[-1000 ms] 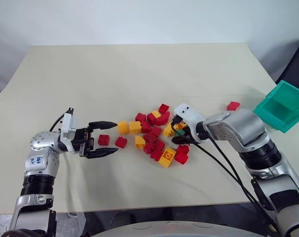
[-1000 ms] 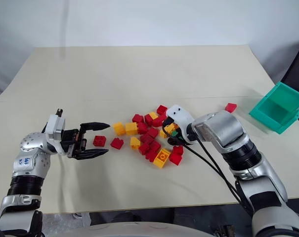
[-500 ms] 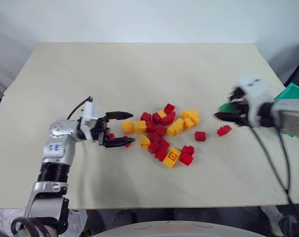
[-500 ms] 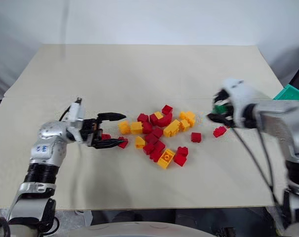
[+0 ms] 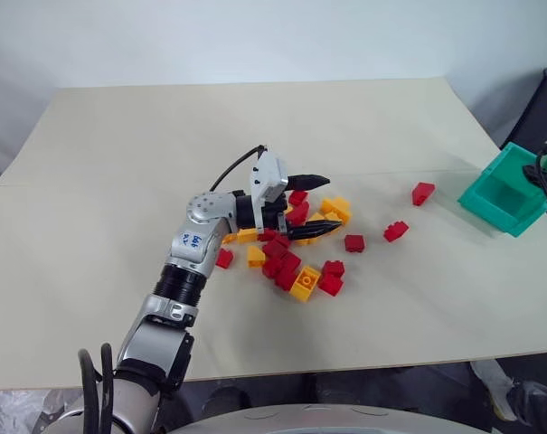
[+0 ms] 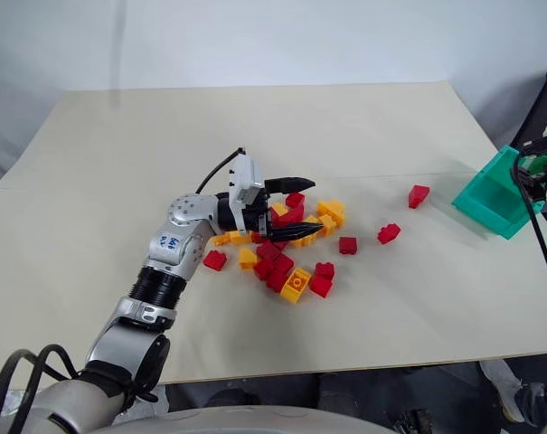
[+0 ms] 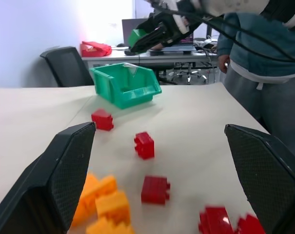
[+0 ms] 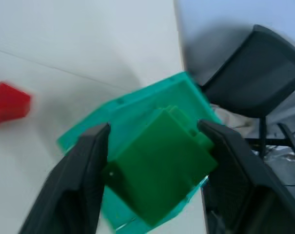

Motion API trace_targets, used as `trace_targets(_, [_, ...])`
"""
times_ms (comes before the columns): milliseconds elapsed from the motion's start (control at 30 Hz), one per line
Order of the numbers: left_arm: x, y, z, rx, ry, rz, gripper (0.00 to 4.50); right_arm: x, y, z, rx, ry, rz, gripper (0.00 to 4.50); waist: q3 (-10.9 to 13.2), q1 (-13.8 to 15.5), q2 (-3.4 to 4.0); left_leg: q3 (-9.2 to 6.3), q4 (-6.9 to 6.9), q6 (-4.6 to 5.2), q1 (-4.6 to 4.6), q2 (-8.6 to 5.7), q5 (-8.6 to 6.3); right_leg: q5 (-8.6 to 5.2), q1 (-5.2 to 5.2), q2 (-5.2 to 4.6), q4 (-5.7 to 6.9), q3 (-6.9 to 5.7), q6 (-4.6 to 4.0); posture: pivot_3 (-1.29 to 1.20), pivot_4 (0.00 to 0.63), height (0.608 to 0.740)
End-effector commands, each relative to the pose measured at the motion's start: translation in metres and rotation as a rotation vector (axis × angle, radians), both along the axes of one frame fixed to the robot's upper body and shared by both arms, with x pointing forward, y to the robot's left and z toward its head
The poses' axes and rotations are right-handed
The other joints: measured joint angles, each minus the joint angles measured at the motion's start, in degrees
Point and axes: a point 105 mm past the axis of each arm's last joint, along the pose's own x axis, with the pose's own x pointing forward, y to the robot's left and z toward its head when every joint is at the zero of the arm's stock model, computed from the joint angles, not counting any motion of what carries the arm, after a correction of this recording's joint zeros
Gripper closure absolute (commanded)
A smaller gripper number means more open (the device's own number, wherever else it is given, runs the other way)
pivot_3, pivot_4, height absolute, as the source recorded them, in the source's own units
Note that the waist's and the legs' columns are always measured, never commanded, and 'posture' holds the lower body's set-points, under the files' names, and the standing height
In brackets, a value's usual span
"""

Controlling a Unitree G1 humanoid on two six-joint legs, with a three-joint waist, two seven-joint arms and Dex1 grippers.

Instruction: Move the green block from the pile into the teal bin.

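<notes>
Right gripper [image 8: 154, 195]: clamped on the green block [image 8: 159, 183], which sits between its two black fingers [image 8: 81, 190] directly above the teal bin [image 8: 137, 109]; your left wrist view shows the block held clear of the bin's rim.

Left gripper [image 5: 314, 206]: spread wide with nothing between its fingers, reaching level over the pile [image 5: 296, 249], one finger above the bricks and one across them.

Teal bin [image 5: 499, 194]: at the table's [image 5: 210, 136] right edge, open top tilted toward you.

Pile: red and yellow-orange bricks clustered mid-table. Three stray red bricks [image 5: 395, 231] lie between pile and bin.

Person [image 7: 264, 68]: standing beside the table, in a teal top.
</notes>
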Motion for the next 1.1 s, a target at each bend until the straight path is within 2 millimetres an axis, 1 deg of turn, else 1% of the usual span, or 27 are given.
trace_targets(33, [0.004, -0.003, 0.010, -0.010, -0.045, 0.022, 0.00, 0.010, -0.014, 0.007, 0.001, -0.073, -0.059, 1.30, 0.01, -0.18, 0.01, 0.03, 0.00, 0.01, 0.00, 0.00, 0.00, 0.02, -0.01, 0.00, 0.00, 0.04, -0.01, 0.00, 0.150, 0.740])
trace_targets(67, [0.005, -0.002, 0.011, -0.010, -0.046, 0.032, 0.00, 0.014, -0.016, 0.005, 0.012, -0.081, -0.065, 1.11, 0.02, -0.22, 0.06, 0.11, 0.01, 0.01, 0.01, 0.00, 0.01, 0.06, -0.01, 0.00, 0.00, 0.09, 0.01, 0.00, 0.150, 0.740])
trace_targets(167, [0.007, 0.000, 0.010, -0.009, -0.033, 0.061, 0.00, 0.019, -0.015, 0.004, -0.010, -0.092, -0.045, 0.11, 0.03, -0.07, 0.09, 0.11, 0.00, 0.05, 0.00, -0.01, 0.04, 0.10, -0.02, 0.00, -0.05, 0.12, 0.02, 0.00, 0.150, 0.740])
trace_targets(200, [0.008, 0.002, 0.009, -0.012, -0.023, 0.069, 0.00, 0.020, -0.016, 0.005, -0.014, -0.096, -0.045, 0.05, 0.03, 0.00, 0.10, 0.11, -0.01, 0.05, -0.03, -0.01, 0.04, 0.10, -0.03, -0.01, -0.07, 0.12, 0.02, 0.00, 0.150, 0.740])
trace_targets(333, [0.007, 0.010, 0.005, -0.003, -0.004, 0.091, 0.00, 0.021, -0.013, 0.012, -0.018, -0.125, -0.022, 0.05, 0.03, 0.21, 0.12, 0.11, 0.00, 0.06, -0.16, -0.03, 0.04, 0.11, -0.08, -0.04, -0.13, 0.11, 0.04, 0.00, 0.150, 0.740])
trace_targets(367, [0.007, 0.016, 0.005, -0.015, 0.009, 0.096, 0.00, 0.022, -0.008, 0.015, -0.028, -0.133, 0.012, 0.05, 0.03, 0.18, 0.12, 0.11, 0.00, 0.06, -0.17, -0.03, 0.04, 0.12, -0.08, -0.04, -0.15, 0.11, 0.04, 0.00, 0.150, 0.740])
trace_targets(400, [0.004, 0.024, 0.007, -0.033, 0.010, 0.093, 0.00, 0.022, 0.002, 0.018, -0.021, -0.138, 0.077, 0.05, 0.03, 0.17, 0.13, 0.11, 0.00, 0.06, -0.18, -0.03, 0.04, 0.12, -0.08, -0.04, -0.18, 0.11, 0.05, 0.00, 0.150, 0.740])
trace_targets(467, [-0.001, 0.045, 0.006, -0.034, 0.016, 0.109, 0.00, 0.017, 0.034, 0.014, 0.002, -0.092, 0.273, 0.05, 0.03, 0.16, 0.14, 0.11, -0.01, 0.06, -0.21, 0.01, 0.04, 0.12, -0.11, -0.02, -0.21, 0.10, 0.05, 0.00, 0.150, 0.740])
trace_targets(500, [-0.003, 0.056, 0.003, -0.024, 0.026, 0.131, 0.00, 0.011, 0.051, 0.010, -0.002, -0.068, 0.375, 0.05, 0.03, 0.09, 0.14, 0.08, -0.02, 0.04, -0.20, 0.06, 0.04, 0.12, -0.11, 0.00, -0.20, 0.07, 0.05, 0.00, 0.150, 0.740])
trace_targets(567, [-0.005, 0.074, 0.000, -0.005, 0.052, 0.181, 0.00, -0.003, 0.078, 0.000, 0.017, -0.020, 0.517, 0.05, 0.02, 0.10, 0.15, 0.05, -0.05, -0.05, -0.17, 0.15, 0.04, 0.11, -0.12, 0.09, -0.20, 0.02, 0.04, 0.00, 0.150, 0.740])
trace_targets(600, [-0.007, 0.089, -0.003, 0.008, 0.046, 0.212, 0.00, -0.017, 0.099, -0.007, 0.052, 0.001, 0.643, 0.05, 0.04, 0.22, 0.18, 0.04, -0.03, -0.07, -0.16, 0.17, 0.04, 0.11, -0.11, 0.10, -0.17, 0.00, 0.04, 0.00, 0.150, 0.740])
trace_targets(667, [-0.016, 0.117, -0.007, 0.033, 0.056, 0.237, 0.00, -0.056, 0.139, -0.021, 0.141, 0.080, 0.929, 0.05, 0.04, 0.37, 0.19, 0.02, -0.01, -0.10, -0.16, 0.16, 0.04, 0.11, -0.11, 0.07, -0.12, 0.01, 0.04, 0.00, 0.150, 0.740])
trace_targets(700, [-0.020, 0.129, -0.010, 0.049, 0.069, 0.242, 0.00, -0.075, 0.153, -0.028, 0.192, 0.138, 1.033, 0.05, 0.05, 0.41, 0.20, -0.01, -0.01, -0.11, -0.15, 0.16, 0.03, 0.11, -0.11, 0.08, -0.10, 0.00, 0.03, 0.00, 0.150, 0.740])
trace_targets(733, [-0.023, 0.136, -0.012, 0.059, 0.080, 0.243, 0.00, -0.087, 0.159, -0.032, 0.226, 0.179, 1.085, 0.05, 0.05, 0.53, 0.21, -0.02, 0.02, -0.12, -0.13, 0.16, 0.01, 0.11, -0.09, 0.08, -0.08, -0.01, 0.03, 0.00, 0.150, 0.740])
trace_targets(767, [-0.026, 0.144, -0.013, 0.068, 0.087, 0.251, 0.00, -0.092, 0.161, -0.039, 0.228, 0.212, 1.096, 0.05, 0.05, 0.63, 0.21, -0.03, 0.07, -0.10, -0.16, 0.12, 0.01, 0.11, -0.09, 0.04, -0.06, 0.00, 0.03, 0.00, 0.150, 0.740])
trace_targets(800, [-0.028, 0.159, -0.016, 0.081, 0.098, 0.277, 0.00, -0.093, 0.161, -0.047, 0.209, 0.235, 1.093, 0.05, 0.07, 0.65, 0.24, -0.05, 0.27, -0.03, -0.13, 0.13, -0.07, 0.11, -0.02, 0.01, 0.01, -0.01, 0.03, 0.00, 0.150, 0.740])
trace_targets(867, [-0.034, 0.201, -0.025, 0.121, 0.137, 0.369, 0.00, -0.094, 0.163, -0.062, 0.199, 0.274, 1.114, 0.05, 0.07, 0.30, 0.19, -0.05, 0.59, 0.21, -0.11, 0.13, -0.28, 0.21, 0.13, -0.07, 0.02, -0.01, -0.02, 0.00, 0.150, 0.740])
trace_targets(900, [-0.037, 0.217, -0.030, 0.134, 0.161, 0.405, 0.00, -0.093, 0.164, -0.065, 0.210, 0.266, 1.122, 0.05, 0.06, 0.18, 0.14, -0.05, 0.62, 0.27, 0.01, 0.14, -0.34, 0.27, 0.20, -0.11, -0.03, 0.04, -0.09, 0.00, 0.150, 0.740])
trace_targets(967, [-0.042, 0.232, -0.034, 0.142, 0.190, 0.441, 0.00, -0.090, 0.164, -0.070, 0.236, 0.250, 1.124, 0.05, 0.07, 0.06, 0.12, -0.13, 0.59, 0.48, 0.23, 0.15, -0.48, 0.27, 0.28, -0.13, -0.01, 0.17, -0.10, 0.00, 0.150, 0.740])
trace_targets(1033, [-0.043, 0.238, -0.035, 0.139, 0.196, 0.462, 0.00, -0.088, 0.163, -0.074, 0.241, 0.258, 1.117, 0.05, 0.07, 0.22, 0.13, -0.09, 0.53, 0.43, 0.38, 0.15, -0.48, 0.26, 0.29, -0.12, 0.06, 0.28, -0.12, 0.00, 0.150, 0.740])
trace_targets(1100, [-0.041, 0.249, -0.039, 0.144, 0.194, 0.524, 0.00, -0.084, 0.162, -0.077, 0.244, 0.246, 1.097, 0.05, 0.07, 0.43, 0.14, -0.07, 0.49, 0.26, 0.39, 0.14, -0.39, 0.24, 0.29, -0.13, 0.13, 0.27, -0.16, 0.00, 0.150, 0.740])
